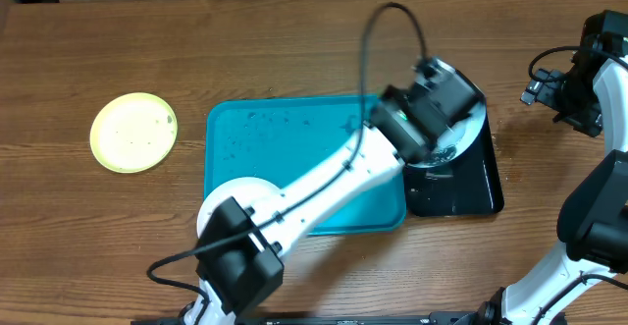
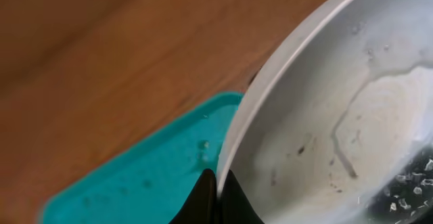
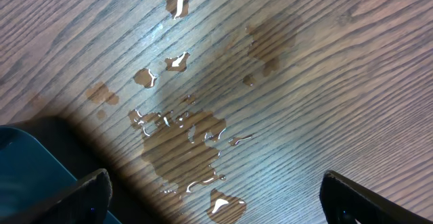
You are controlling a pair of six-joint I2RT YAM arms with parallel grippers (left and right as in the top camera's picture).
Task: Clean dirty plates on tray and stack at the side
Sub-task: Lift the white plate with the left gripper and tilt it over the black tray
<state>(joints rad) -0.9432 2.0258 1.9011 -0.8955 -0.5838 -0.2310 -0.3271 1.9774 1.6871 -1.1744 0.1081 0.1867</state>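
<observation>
Over the black tray (image 1: 471,192), left claw (image 2: 218,185) grips a plate (image 2: 318,116) holding water (image 2: 385,109).

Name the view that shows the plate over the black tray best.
Left wrist. The plate fills about the right half of the frame, its rim pinched by the left gripper, jaws shut, liquid pooled inside. Overhead, only a sliver of it shows past the arm, above the black tray. The right wrist view shows none of it.
</observation>
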